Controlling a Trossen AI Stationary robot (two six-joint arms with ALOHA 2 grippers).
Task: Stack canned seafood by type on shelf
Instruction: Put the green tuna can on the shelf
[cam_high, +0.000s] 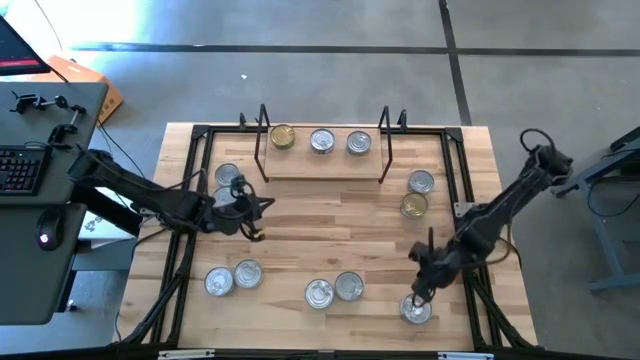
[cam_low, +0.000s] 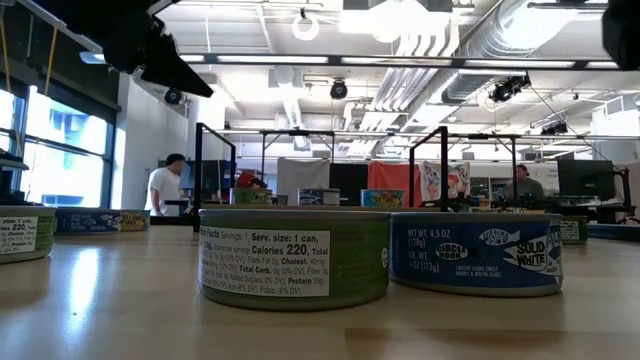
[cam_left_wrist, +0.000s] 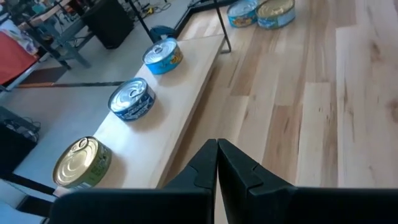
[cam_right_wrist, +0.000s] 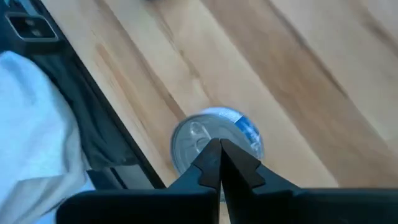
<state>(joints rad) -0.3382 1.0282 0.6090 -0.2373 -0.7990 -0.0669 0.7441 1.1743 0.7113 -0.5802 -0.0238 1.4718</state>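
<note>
Three tins are seen on the shelf (cam_high: 322, 168): a gold-lidded tin (cam_high: 282, 137) at its left end and two silver-lidded tins (cam_high: 322, 141) beside it, with bare board on either side of the row. The left gripper (cam_high: 254, 232) is held with its fingers pressed together and empty, just in front of the shelf's left upright; open tabletop lies ahead of it toward the table's middle, while a pair of tins (cam_high: 229, 178) sits just behind it. The right gripper (cam_high: 418, 298) is closed with nothing between its fingers, directly above a blue-labelled tin (cam_right_wrist: 219, 142) close to the table's front right edge, where a black frame rail (cam_right_wrist: 118, 146) runs just beside the tin. Clear wood is left between that gripper and a pair of tins (cam_high: 334, 290) to its left. In the low view, "Calories 220" and "Serv. size: 1 can" are read on a green-labelled tin (cam_low: 294, 258); "SOLID WHITE" is read on the blue tin beside it (cam_low: 476, 252).
</note>
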